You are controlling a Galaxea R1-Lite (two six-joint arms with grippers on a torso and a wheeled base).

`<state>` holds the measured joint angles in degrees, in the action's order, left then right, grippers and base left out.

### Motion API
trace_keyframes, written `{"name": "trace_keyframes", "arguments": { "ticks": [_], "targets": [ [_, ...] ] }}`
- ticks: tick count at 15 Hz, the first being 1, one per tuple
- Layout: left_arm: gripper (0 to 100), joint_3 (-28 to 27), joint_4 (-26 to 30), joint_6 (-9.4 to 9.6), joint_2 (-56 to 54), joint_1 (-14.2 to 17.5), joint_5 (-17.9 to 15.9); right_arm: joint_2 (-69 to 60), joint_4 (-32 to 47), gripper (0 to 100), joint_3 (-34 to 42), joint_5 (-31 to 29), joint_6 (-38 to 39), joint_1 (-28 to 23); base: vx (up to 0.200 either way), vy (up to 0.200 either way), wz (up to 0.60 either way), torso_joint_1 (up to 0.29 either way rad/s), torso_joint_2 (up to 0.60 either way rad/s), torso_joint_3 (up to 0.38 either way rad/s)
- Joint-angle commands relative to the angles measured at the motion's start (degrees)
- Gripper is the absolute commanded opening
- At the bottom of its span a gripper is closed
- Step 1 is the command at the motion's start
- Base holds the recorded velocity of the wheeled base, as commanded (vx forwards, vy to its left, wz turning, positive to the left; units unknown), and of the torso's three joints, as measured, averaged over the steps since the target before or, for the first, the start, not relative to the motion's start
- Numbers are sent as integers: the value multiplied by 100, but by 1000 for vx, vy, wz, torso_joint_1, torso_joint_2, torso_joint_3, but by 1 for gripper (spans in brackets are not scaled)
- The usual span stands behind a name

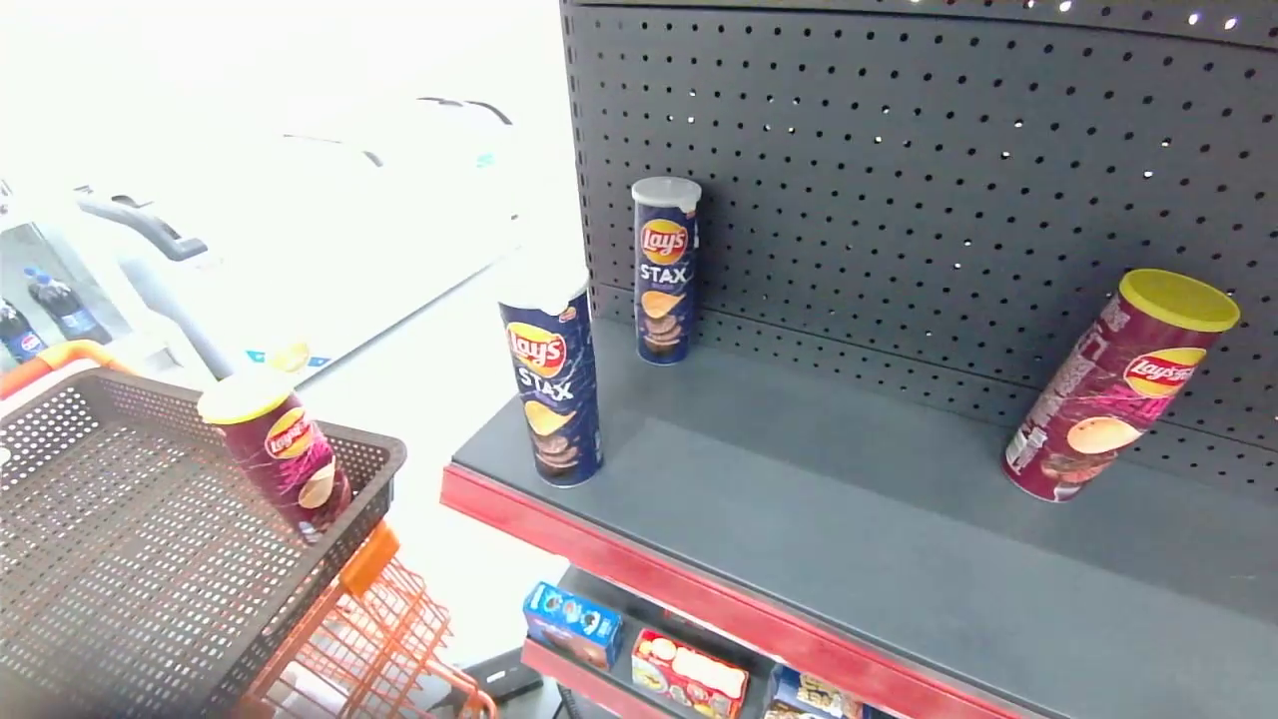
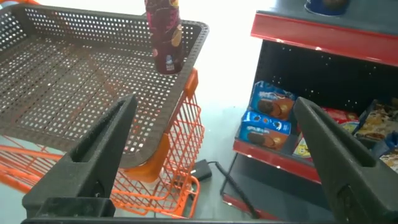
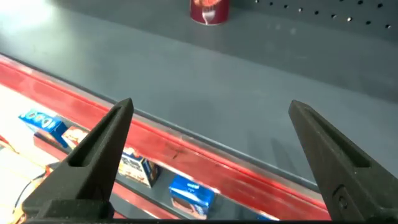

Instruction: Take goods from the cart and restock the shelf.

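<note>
A maroon cylindrical can stands in the perforated plastic basket left of the matte grey shelf. Left gripper and right gripper: jaws spread wide.

The shelf board and black basket are looked down on from the head camera. From the left wrist, the basket's corner and the lower cookie boxes are seen low and close. From the right wrist, the board's red edge is viewed from just above. Basket and board are shared with the head view.
</note>
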<state>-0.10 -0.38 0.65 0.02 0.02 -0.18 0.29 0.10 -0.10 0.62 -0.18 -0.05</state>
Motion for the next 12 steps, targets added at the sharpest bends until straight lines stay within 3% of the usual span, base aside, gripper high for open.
{"name": "trace_keyframes", "arguments": {
  "ticks": [1,9,12],
  "targets": [
    [100,1,-6,-12,-2,6,1,6,-1,100,1,-1,1,5,0,0,0,0,0,0],
    [100,1,-6,14,-2,6,-34,6,-1,100,1,-1,1,5,0,0,0,0,0,0],
    [100,-632,249,85,384,6,27,6,-1,100,1,-1,1,5,0,0,0,0,0,0]
  ]
}}
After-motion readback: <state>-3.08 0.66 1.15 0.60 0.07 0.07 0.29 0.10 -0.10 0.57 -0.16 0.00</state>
